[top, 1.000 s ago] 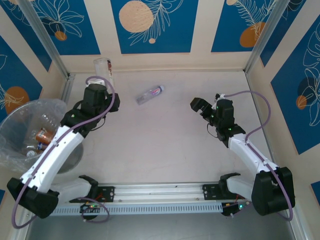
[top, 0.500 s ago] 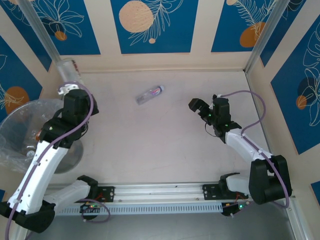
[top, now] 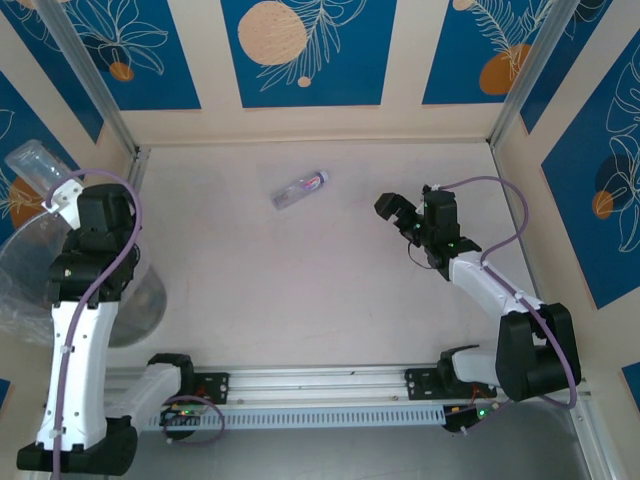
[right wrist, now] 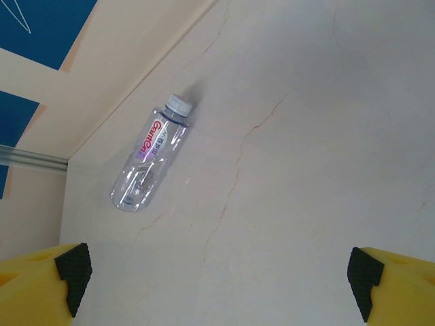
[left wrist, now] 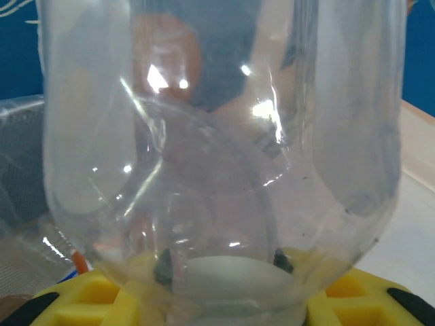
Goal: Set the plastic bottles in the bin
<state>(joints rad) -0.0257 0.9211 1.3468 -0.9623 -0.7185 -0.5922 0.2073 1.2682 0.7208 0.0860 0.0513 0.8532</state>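
Left gripper (top: pixel 62 192) swung clear bottle (top: pixel 33 163) to bin (top: pixel 15 295) rim — pinching it | right gripper (top: pixel 393 210) spread | step: deposit — next: centre over bin, release.

- Pale, faintly veined desk (top: pixel 330 300).
- One clear plastic bottle (top: pixel 300 189) lies on its side near the far wall (top: pixel 300 122), its cap toward the right.

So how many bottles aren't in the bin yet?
2. One bottle lies on the far side of the table. The other bottle is held in the left fingers, up by the bin. More may be hidden inside the bin.
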